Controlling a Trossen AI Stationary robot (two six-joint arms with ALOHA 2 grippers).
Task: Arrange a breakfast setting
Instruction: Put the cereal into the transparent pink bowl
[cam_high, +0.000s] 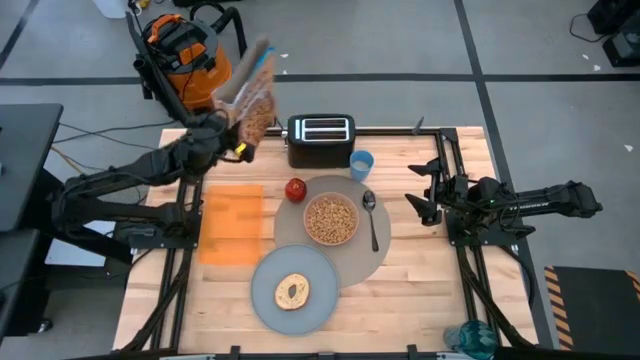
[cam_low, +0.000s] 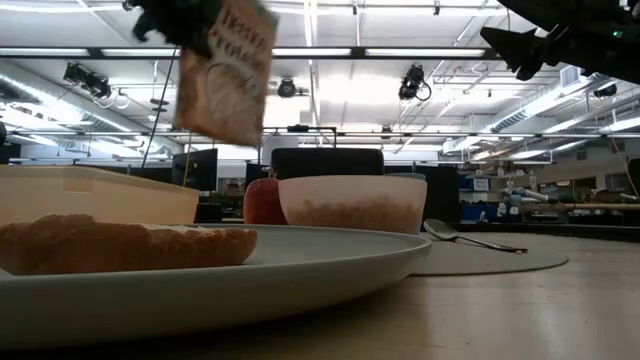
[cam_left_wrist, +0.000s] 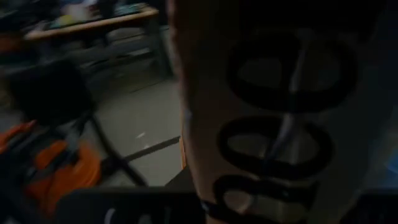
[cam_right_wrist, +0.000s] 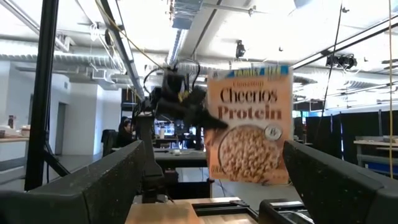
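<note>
Holding one cereal box (cam_high: 255, 95) aloft in my left claw (cam_high: 232, 135), shut on its side edge about halfway up, tilted, above the far left corner of the worktop (cam_high: 420, 290), left of the toaster (cam_high: 320, 140). Handling, as I judge it: light card, hollow, crushable if squeezed hard, contents loose and free to shift; best held by the side edge about halfway up, as now. Right claw (cam_high: 420, 190): spread wide, nothing in it, hovering at the right edge near the spoon (cam_high: 371, 218). Setting on the worktop: one round grey mat (cam_high: 365, 262); on it one pink bowl (cam_high: 330, 220) filled with cereal, thin plastic, probably light and easy to tip, best taken by the rim; one metal spoon just right of the bowl, stiff, flat-lying and slippery, handle the place to pinch. One apple (cam_high: 295, 189) at the mat's far left edge, smooth, round, likely to roll. One blue cup (cam_high: 361, 164) at the mat's far edge, beside the toaster. One blue-grey plate (cam_high: 268, 300) overlapping the mat's near left, rigid, breakable if ceramic. One bagel (cam_high: 292, 291) on it, soft. One orange board (cam_high: 231, 223) left of the mat.
</note>
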